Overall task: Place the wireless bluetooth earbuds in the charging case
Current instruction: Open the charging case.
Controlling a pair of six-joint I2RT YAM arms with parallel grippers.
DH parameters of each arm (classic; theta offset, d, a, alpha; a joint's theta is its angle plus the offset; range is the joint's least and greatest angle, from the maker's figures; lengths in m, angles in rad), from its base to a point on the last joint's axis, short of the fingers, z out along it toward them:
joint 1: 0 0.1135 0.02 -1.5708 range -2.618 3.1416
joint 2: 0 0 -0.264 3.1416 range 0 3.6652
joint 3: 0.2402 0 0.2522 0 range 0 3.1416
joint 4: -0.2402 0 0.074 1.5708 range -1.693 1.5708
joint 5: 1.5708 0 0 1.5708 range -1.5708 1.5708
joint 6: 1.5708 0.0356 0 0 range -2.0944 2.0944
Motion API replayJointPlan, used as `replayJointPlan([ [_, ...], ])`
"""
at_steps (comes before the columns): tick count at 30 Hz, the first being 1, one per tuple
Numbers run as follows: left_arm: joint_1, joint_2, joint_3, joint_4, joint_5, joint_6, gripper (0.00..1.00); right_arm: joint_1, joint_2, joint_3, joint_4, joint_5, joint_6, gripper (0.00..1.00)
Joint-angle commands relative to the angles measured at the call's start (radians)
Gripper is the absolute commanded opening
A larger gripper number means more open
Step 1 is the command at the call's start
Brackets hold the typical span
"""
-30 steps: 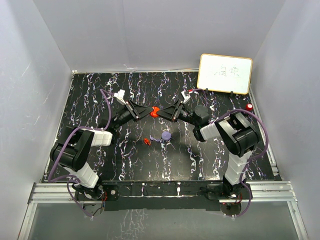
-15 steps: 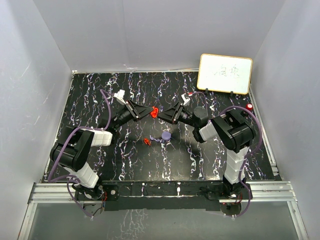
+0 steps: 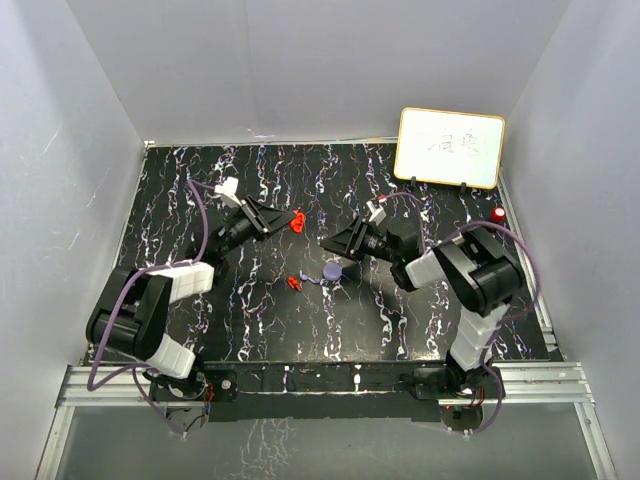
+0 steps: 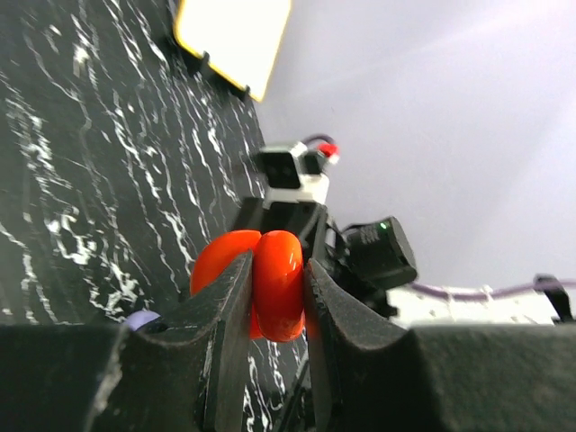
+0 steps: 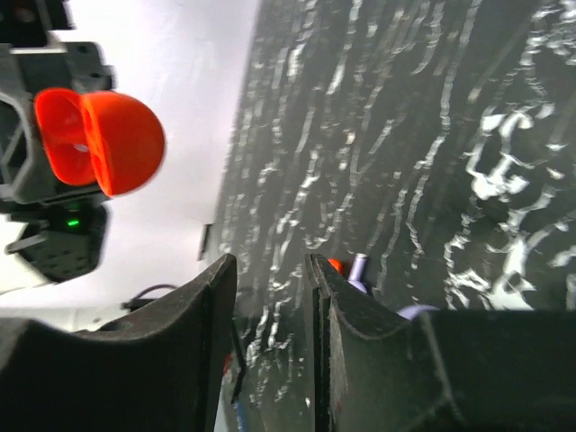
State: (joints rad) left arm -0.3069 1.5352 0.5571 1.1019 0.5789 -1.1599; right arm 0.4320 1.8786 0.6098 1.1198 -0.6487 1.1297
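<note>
My left gripper (image 3: 286,219) is shut on the open red charging case (image 3: 297,219) and holds it above the table; in the left wrist view the case (image 4: 274,297) is pinched between the jaws. It also shows in the right wrist view (image 5: 101,137). My right gripper (image 3: 328,247) is open and empty (image 5: 270,261), above the purple round case (image 3: 332,270). The tiny red earbud (image 3: 293,283) and the purple earbud (image 3: 312,279) lie on the table left of that case. Both show in the right wrist view, red (image 5: 335,265) and purple (image 5: 359,270).
A small whiteboard (image 3: 449,147) stands at the back right, and a red round object (image 3: 498,214) lies near the right edge. The black marbled table (image 3: 250,330) is walled by grey panels.
The two grippers met at the red case in mid-air. The right gripper has let go and drawn back down to the right. The left gripper has pulled left with the case.
</note>
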Motion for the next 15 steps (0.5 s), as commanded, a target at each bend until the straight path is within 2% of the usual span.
replayJointPlan([
  [1,0.059,-0.092,0.018,-0.152,-0.025,0.057,0.0,0.061,-0.239,0.067,-0.536,0.21,-0.435,0.36],
  [4,0.07,-0.096,-0.001,-0.159,-0.024,0.056,0.0,0.151,-0.319,0.157,-0.801,0.394,-0.622,0.39],
  [11,0.09,-0.107,-0.035,-0.174,-0.026,0.051,0.0,0.281,-0.333,0.247,-1.012,0.555,-0.773,0.39],
  [15,0.113,-0.125,-0.049,-0.201,-0.022,0.055,0.0,0.361,-0.309,0.289,-1.08,0.632,-0.815,0.38],
])
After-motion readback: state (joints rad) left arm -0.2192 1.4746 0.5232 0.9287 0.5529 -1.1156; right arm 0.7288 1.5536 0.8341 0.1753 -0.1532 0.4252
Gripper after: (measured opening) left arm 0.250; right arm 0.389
